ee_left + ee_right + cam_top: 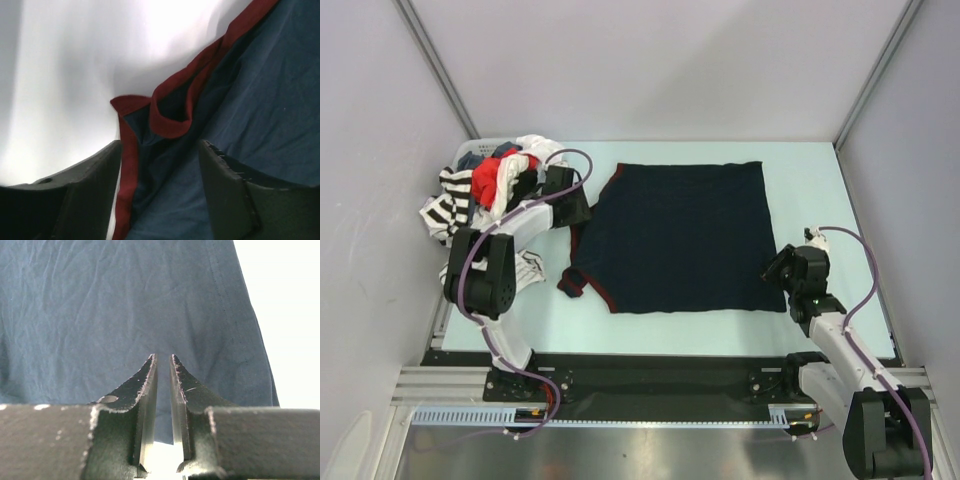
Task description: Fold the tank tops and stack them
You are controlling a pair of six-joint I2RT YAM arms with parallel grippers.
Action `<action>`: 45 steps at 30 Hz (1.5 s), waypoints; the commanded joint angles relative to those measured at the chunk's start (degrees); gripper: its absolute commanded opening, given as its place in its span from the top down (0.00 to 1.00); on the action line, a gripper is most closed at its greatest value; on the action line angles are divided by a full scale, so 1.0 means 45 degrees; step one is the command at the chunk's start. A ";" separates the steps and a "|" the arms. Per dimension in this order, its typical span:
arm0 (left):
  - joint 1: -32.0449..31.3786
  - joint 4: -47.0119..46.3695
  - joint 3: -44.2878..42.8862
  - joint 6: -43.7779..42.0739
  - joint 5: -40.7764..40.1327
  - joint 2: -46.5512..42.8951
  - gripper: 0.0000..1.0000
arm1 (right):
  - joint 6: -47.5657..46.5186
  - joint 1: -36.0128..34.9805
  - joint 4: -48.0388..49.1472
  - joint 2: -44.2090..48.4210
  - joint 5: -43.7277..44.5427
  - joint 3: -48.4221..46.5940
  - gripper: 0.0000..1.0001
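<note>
The dark navy tank top (680,235) with maroon trim lies spread flat in the middle of the table. My left gripper (582,208) is down at its upper left shoulder. In the left wrist view that gripper (160,150) is open, its fingers straddling the folded maroon trim (170,127) and navy cloth (260,100). My right gripper (778,268) sits at the garment's lower right edge. In the right wrist view it (162,357) is closed to a narrow slit over the navy cloth (125,305) near the hem. A white, dark-striped top (448,195) lies in the heap at the left.
A white basket (470,152) at the back left holds a heap of clothes, with red cloth (498,178) on top, spilling onto the table. A small white patterned cloth (528,266) lies beside the left arm. Grey walls close in both sides.
</note>
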State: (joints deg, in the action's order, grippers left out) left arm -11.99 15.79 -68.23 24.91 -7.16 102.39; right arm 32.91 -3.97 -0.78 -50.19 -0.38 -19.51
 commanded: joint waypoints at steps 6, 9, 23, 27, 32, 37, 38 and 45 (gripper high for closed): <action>-0.0051 0.0337 -0.1692 -0.0691 -0.0303 0.0976 0.89 | -0.0183 0.0003 0.0524 -0.0076 0.0241 -0.0001 0.80; -0.0051 0.0339 -0.1675 -0.0418 -0.0401 0.0978 0.96 | -0.0164 0.0022 0.0543 -0.0056 0.0242 0.0019 0.80; 0.0476 0.1471 -0.3157 0.0363 -0.4366 0.0918 1.00 | -0.0106 0.0101 0.0583 -0.0095 0.0280 0.0116 0.81; 0.0847 0.1822 -0.3647 0.0617 -0.4619 0.1094 1.00 | -0.0086 0.0120 0.0661 -0.0213 0.0339 0.0116 0.81; 0.0965 0.1883 -0.3881 0.0521 -0.5538 0.1095 1.00 | -0.0086 0.0120 0.0719 -0.0388 0.0339 0.0097 0.81; 0.0965 0.1881 -0.4641 0.0071 -0.5033 0.1601 0.92 | -0.0105 0.0120 0.0778 -0.0428 0.0320 0.0097 0.81; 0.0965 0.1920 -0.5049 0.0013 -0.4876 0.1757 0.90 | -0.0086 0.0120 0.0797 -0.0466 0.0339 0.0097 0.81; 0.0965 0.2956 -0.5797 0.0305 -0.4737 0.2307 0.19 | -0.0086 0.0120 0.0797 -0.0643 0.0339 0.0038 0.79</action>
State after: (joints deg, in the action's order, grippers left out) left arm -8.12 26.33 -92.75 25.93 -27.35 113.30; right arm 32.93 -3.62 0.73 -52.90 -0.21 -19.51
